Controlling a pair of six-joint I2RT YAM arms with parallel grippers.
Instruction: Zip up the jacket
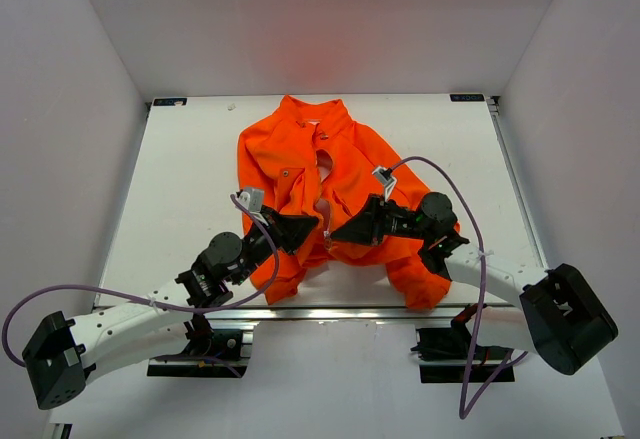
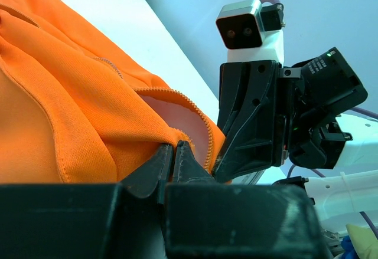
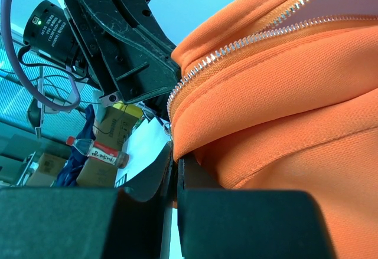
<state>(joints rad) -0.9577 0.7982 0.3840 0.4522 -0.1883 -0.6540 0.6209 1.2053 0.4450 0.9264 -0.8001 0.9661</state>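
The orange jacket (image 1: 330,174) lies on the white table, collar at the far side, front open with pink lining showing. My left gripper (image 1: 313,229) is shut on the jacket's left front edge near the hem; in the left wrist view (image 2: 172,148) the jaws pinch orange fabric beside the zipper teeth (image 2: 198,114). My right gripper (image 1: 335,235) is shut on the right front edge; in the right wrist view (image 3: 176,160) the jaws clamp the fabric just below the silver zipper teeth (image 3: 236,48). The two grippers face each other closely.
The white table (image 1: 180,189) is walled by white panels at the back and sides. Purple cables (image 1: 455,199) loop over both arms. The jacket's sleeves spread toward the near edge. Beyond the table, boxes and a bottle (image 3: 94,150) show in the right wrist view.
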